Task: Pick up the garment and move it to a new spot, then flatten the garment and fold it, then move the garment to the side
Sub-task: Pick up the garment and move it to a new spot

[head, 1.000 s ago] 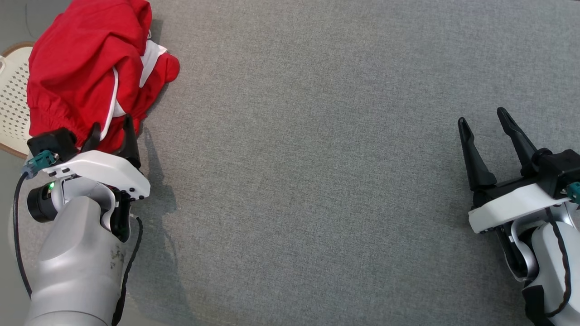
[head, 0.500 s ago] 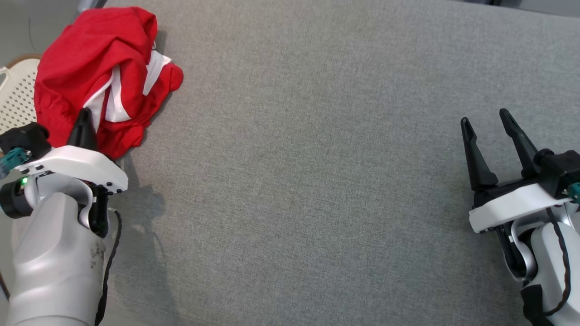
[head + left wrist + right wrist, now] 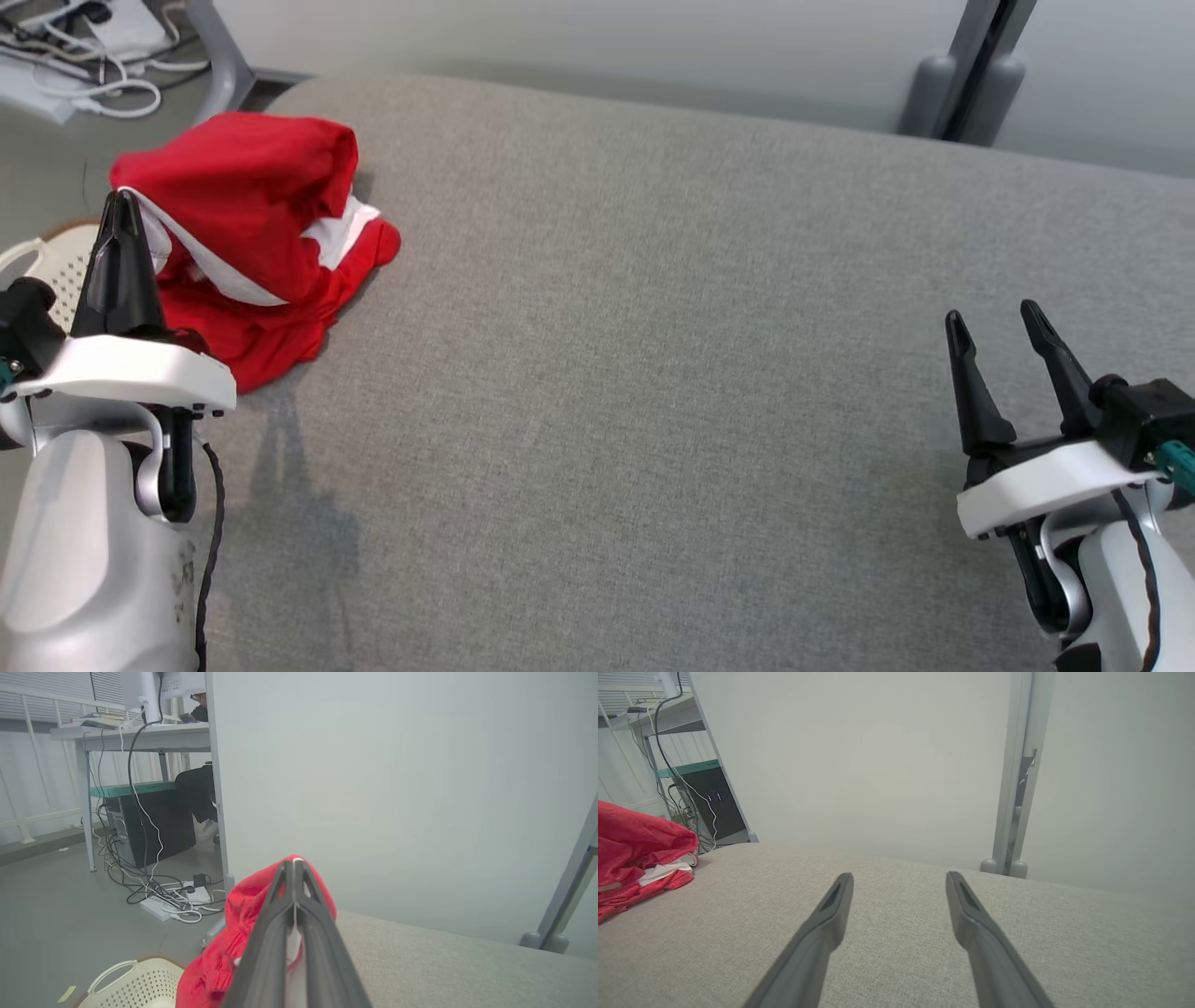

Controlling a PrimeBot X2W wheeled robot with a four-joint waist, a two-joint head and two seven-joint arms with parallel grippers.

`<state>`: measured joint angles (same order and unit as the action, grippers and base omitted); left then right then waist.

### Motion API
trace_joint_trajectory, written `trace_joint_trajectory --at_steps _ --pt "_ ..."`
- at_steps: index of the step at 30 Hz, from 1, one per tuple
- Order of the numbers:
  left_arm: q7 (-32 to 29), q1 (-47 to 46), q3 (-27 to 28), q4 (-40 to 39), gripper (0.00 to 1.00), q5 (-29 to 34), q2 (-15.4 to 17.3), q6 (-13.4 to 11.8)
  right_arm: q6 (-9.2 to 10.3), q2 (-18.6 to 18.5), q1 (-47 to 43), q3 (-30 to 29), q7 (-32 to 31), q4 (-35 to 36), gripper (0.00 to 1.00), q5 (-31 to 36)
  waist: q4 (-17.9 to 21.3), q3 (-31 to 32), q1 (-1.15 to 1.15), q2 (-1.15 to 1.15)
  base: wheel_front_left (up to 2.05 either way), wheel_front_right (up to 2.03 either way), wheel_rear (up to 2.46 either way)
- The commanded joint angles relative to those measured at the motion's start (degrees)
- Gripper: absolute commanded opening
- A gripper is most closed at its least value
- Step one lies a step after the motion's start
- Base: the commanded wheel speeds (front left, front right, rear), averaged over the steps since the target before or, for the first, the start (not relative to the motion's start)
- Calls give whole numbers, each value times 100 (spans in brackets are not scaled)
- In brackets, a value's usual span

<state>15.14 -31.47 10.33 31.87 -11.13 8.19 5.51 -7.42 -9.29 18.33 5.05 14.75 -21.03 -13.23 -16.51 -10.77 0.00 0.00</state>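
Holding the garment: the left hand [image 3: 119, 207] has its fingers [image 3: 273, 938] pressed together on a thin edge of the red garment [image 3: 252, 187], at its white trim.
Garment's place: bunched at the far left corner of the grey counter [image 3: 653, 327]. One side is drawn up to the left hand and the rest lies in a heap.
Right hand: the right hand [image 3: 990, 317] is empty with its fingers apart, and is low over the counter's right side, well apart from the garment.
Risk, slip: the pinch looks shallow, on trim alone. A quick lift or the weight of the hanging heap could pull the cloth out.
Risk, drop: the garment lies at the counter's edge with the white basket [image 3: 51, 271] below it. If it comes free, it would likely fall into the basket or onto the floor.
Risk, tangle: carried by one edge, the heap may trail and twist on itself, making the flattening harder.
Risk, one-sided pull: with the right hand so far off, nothing steadies the other end.
Hidden, grip depth: in the left wrist view the fingers cover the pinch, so how much cloth sits between them cannot be told.
Hidden, garment type: sleeves, legs or waistband are lost in the folds.
Cut off: the basket is partly behind the left hand, and the counter's near edge is out of frame.
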Motion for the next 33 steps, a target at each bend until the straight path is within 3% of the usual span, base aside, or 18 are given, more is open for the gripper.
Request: trace_joint_trajectory --at_steps 1,9,17,24,33 --pt "0 179 -4 -264 0 65 -14 2 -13 10 -103 -37 56 17 100 -6 100 269 0 0 0 0 0" --pt "-157 1022 -254 -1473 0 205 -164 -27 -13 166 -476 -192 55 135 100 54 351 729 0 0 0 0 0" --pt "-788 1891 -720 -2828 0 214 -361 -88 -13 228 -667 -274 50 330 100 127 859 808 0 0 0 0 0" --pt "-1078 2057 -1386 -3047 0 34 -468 -39 -13 223 -529 -228 7 440 100 100 1594 627 0 0 0 0 0" --pt "-1133 1141 -2693 -2726 0 -178 -514 99 -13 296 -307 -279 28 468 100 9 2669 96 0 0 0 0 0"
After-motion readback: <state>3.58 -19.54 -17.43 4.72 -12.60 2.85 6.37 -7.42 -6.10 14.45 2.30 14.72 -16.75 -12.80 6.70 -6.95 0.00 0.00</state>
